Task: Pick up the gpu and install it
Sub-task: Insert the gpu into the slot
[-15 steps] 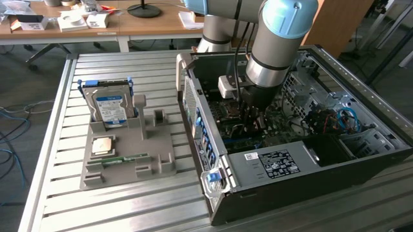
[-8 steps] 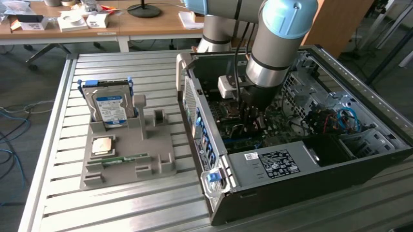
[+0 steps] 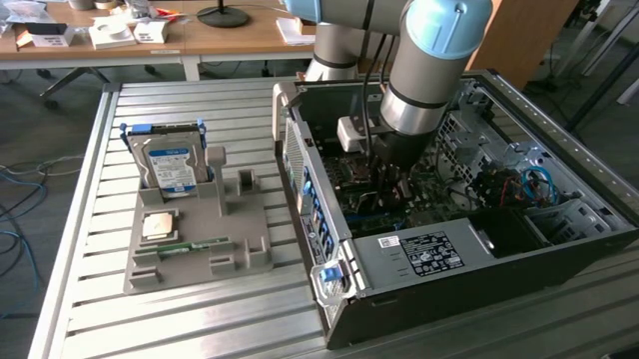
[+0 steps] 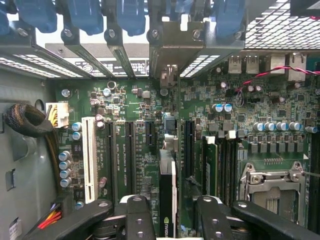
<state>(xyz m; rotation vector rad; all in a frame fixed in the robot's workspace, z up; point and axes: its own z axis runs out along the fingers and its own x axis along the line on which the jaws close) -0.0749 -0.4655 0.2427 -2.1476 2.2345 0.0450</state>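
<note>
**Exterior view:** We see the arm (image 3: 429, 75) reaching straight down into the open case (image 3: 399, 314), which lies on its side on the slatted tabletop (image 3: 200, 321) so that its board faces up and can be reached from above. Beside the case, toward the exterior view's left, a grey tray (image 3: 250, 247) holds the spare parts. A hard drive (image 3: 170, 168) stands upright in its slot there, and a memory stick (image 3: 194, 247) lies flat near the front. The parts are well apart, which we take to be so each can be gripped on its own.

**Wrist view:** Looking down over the motherboard (image 4: 250, 100), we find the gpu (image 4: 168, 195) standing on edge in an expansion slot. Its metal bracket (image 4: 175, 45) sits at the rear opening of the case, in line with the slot covers. As far as we can judge, the card is seated. The end effector (image 4: 176, 217) straddles it from above, its two black fingers (image 4: 140, 215) part open, one on each side of the card with a clear gap to either face. It has hold of nothing. The empty processor socket (image 4: 272, 185) lies just beside the far finger.
</note>
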